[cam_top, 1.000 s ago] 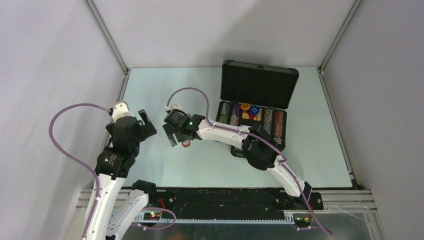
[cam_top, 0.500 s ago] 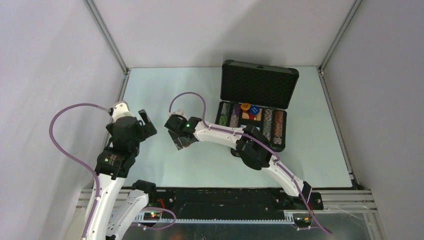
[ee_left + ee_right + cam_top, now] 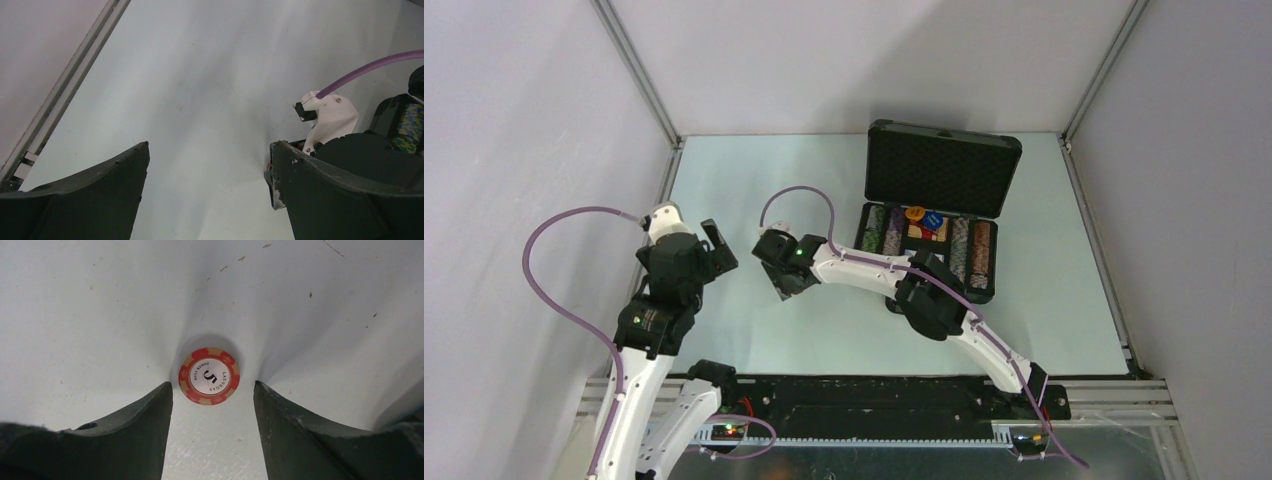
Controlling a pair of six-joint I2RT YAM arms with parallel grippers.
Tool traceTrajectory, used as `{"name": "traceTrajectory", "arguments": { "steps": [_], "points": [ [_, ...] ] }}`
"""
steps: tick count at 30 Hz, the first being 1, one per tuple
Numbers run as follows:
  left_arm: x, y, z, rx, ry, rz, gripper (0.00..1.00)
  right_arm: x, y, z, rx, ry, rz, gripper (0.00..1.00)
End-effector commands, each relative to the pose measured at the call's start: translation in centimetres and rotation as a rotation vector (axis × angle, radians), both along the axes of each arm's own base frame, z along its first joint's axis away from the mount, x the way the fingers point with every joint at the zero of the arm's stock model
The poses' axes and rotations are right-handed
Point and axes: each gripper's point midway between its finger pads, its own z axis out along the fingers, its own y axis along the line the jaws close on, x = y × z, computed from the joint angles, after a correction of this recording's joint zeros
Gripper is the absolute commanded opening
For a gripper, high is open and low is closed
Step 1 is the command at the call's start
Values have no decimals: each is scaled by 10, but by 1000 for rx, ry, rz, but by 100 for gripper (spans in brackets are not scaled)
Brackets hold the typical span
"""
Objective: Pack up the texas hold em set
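Left fingers point(image 3: 100, 200): spread wide over bare counter point(image 3: 200, 75), nothing in between.
Right fingers point(image 3: 145, 430): apart, not gripping anything.
Chip point(image 3: 209, 376): flat on the counter, in the gap at the right tips, closer to one; can't see any contact.
Overhead vs wrist: from above the arm hides the chip.
Case point(image 3: 942, 170): open, just right of the middle, well apart from the chip.

Left gripper point(image 3: 209, 149) wide open, aloft; right gripper point(image 3: 212, 386) low, jaws apart.
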Motion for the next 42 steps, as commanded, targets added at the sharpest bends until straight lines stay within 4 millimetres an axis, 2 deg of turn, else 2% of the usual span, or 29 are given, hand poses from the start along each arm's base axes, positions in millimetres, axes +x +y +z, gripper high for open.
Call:
{"name": "traceTrajectory", "arguments": {
  "steps": [1, 10, 19, 24, 28, 32, 38, 42],
  "points": [
    [1, 1, 7, -16, -24, 12, 100, 4, 5, -3, 5, -1, 22, 63],
    [1, 1, 8, -16, -27, 13, 100, 8, 5, -4, 22, 10, 38, 58],
    [1, 0, 7, -17, -24, 8, 100, 9, 2, -11, 11, 20, 60, 57],
    [1, 0, 7, -16, -22, 9, 100, 3, 6, -12, 23, 41, 86, 50],
    [2, 0, 6, -16, -20, 10, 100, 3, 6, -9, 29, 43, 90, 41],
    [2, 0, 6, -17, -19, 8, 100, 8, 3, 5, 37, 7, 80, 39],
    [2, 0, 6, -17, -20, 9, 100, 17, 2, 48, 94, -57, 81, 40],
    [2, 0, 7, -16, -21, 9, 100, 18, 2, 68, 129, -76, 89, 41]
  ]
}}
